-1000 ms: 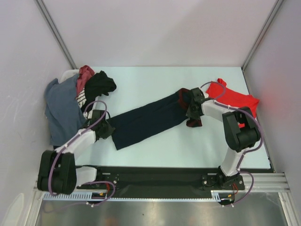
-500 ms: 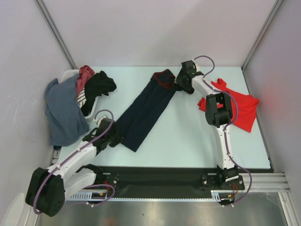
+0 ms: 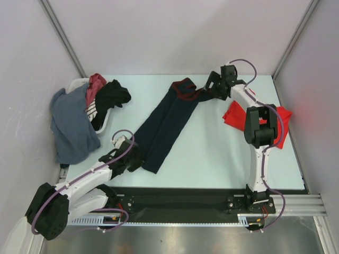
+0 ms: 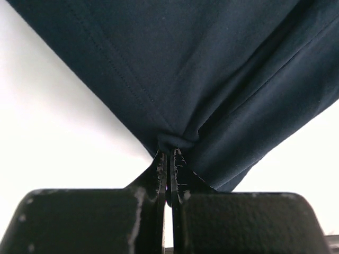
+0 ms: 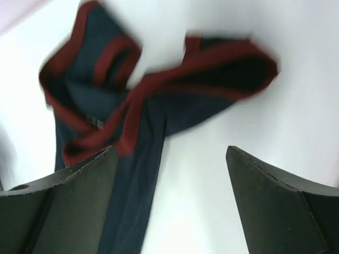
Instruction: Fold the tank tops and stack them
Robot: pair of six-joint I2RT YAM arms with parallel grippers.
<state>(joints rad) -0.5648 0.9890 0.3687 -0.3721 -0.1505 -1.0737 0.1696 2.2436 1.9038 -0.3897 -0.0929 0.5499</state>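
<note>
Navy tank top (image 3: pixel 167 124) lay diagonally on the bench (image 3: pixel 212 153). Only the left wrist view showed left jaws pinching its hem (image 4: pixel 177 140); the right wrist view showed right jaws wide apart, empty.

I see the pale table (image 3: pixel 212 153) carrying three things. The navy tank top (image 3: pixel 164 124) lies stretched in a long diagonal strip across the middle, its maroon neck toward the far edge. The red tank top (image 3: pixel 232 115) lies folded at the far right. A white basket (image 3: pixel 76 83) heaped with clothes (image 3: pixel 71 124) sits at the far left corner.
</note>
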